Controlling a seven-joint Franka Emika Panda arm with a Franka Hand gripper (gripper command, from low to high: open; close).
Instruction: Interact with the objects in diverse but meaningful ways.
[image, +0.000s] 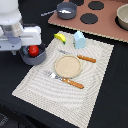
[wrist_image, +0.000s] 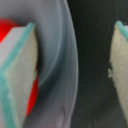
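Observation:
A dark grey pot stands at the mat's edge on the exterior view's left, with a red tomato inside. My gripper is lowered over it, open. In the wrist view the gripper straddles the pot's wall: one teal-edged finger is inside beside the tomato, the other finger outside. A yellow banana and a pale blue carton sit at the mat's far edge. A small white piece lies in a grey pan.
A beige plate sits mid-mat on the striped placemat, with an orange-handled fork in front of it and a knife behind. A brown toy stove with black burners and a bowl fills the far right.

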